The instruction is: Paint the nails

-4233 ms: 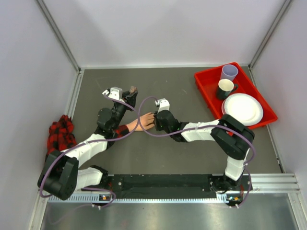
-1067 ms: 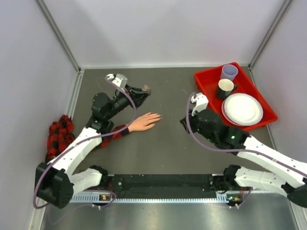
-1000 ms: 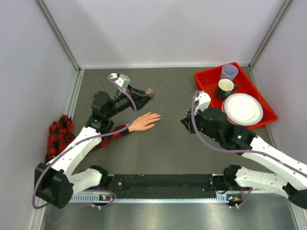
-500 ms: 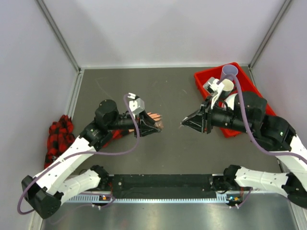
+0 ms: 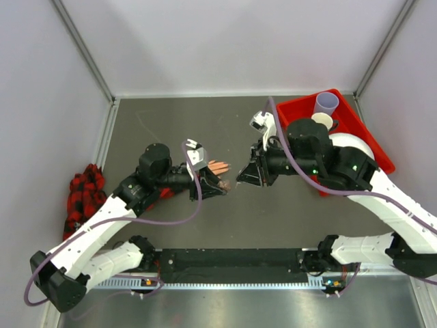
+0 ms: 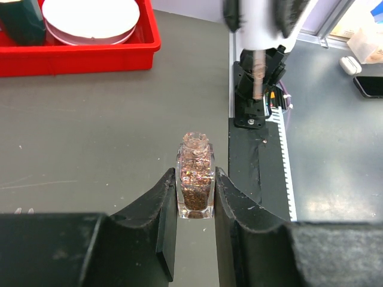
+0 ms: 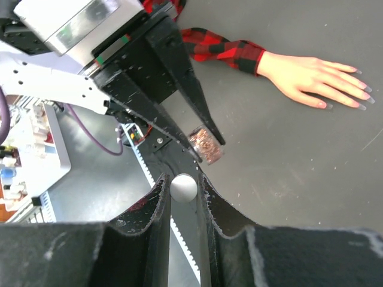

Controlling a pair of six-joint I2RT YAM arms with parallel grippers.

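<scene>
- Whereas a second ago the arms stood well apart, the left gripper (image 6: 195, 177) and right gripper (image 7: 182, 180) now meet tip to tip above the table (image 5: 273, 222), just beside the hand (image 7: 308, 78).
- Left gripper: clamped on the uncapped bottle (image 6: 195, 186), mouth turned toward the right gripper.
- Right gripper: closed on the white cap (image 7: 184, 188); its brush (image 6: 257, 78) points toward the bottle and is not yet in it.
- Judgement: a re-dip is being set up, so no painting is under way.
- Nails (image 7: 366, 94): on the fingertips of the hand, which lies flat on the table, apart from both grippers.
- Left wrist view only: open bottle mouth, brush stem.
- Right wrist view only: all the fingers and the nails. The top view hides most of the hand under the left gripper.
- Polish on the nails: too small to tell.
</scene>
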